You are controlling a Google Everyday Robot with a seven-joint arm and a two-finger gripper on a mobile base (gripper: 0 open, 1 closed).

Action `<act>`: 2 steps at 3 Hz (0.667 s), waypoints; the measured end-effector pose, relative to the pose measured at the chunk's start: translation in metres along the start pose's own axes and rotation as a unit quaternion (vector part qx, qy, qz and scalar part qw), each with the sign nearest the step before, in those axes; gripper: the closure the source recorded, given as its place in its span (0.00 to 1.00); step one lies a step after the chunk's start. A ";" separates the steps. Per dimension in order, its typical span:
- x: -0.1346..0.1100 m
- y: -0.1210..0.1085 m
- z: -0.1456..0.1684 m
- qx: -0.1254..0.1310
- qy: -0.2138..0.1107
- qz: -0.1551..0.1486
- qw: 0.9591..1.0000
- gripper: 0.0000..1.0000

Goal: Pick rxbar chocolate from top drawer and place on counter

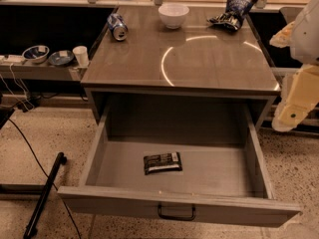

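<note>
Grey top drawer (94,156) already open, holding rxbar chocolate (162,163) untouched; awaiting grasping and placing on counter (214,63); showing gripper at right, wide open and empty.

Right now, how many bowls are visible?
3: a white bowl at the back of the counter; a deep bowl and a shallow bowl on the side shelf. None seems hidden. The pincer is right of the counter.

Bench (209,63) back edge: soda can (116,26) on its side at left, white bowl (173,15) centre, blue-black chip bag (232,11) right. Side shelf (30,67) at left: two bowls (35,53), white cup (79,55) beside them. Black stand leg (45,193) and cables (20,91) on speckled floor (50,128). Gripper (291,114) hangs off the bench's right side.
</note>
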State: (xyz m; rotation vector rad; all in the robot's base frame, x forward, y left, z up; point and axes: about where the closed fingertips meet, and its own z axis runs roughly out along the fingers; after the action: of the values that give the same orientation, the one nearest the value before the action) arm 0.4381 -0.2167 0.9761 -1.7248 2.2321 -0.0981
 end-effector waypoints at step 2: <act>-0.022 0.007 0.038 -0.008 -0.017 -0.015 1.000 0.00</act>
State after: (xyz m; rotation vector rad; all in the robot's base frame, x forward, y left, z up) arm 0.4472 -0.1886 0.9434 -1.7550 2.1877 -0.0576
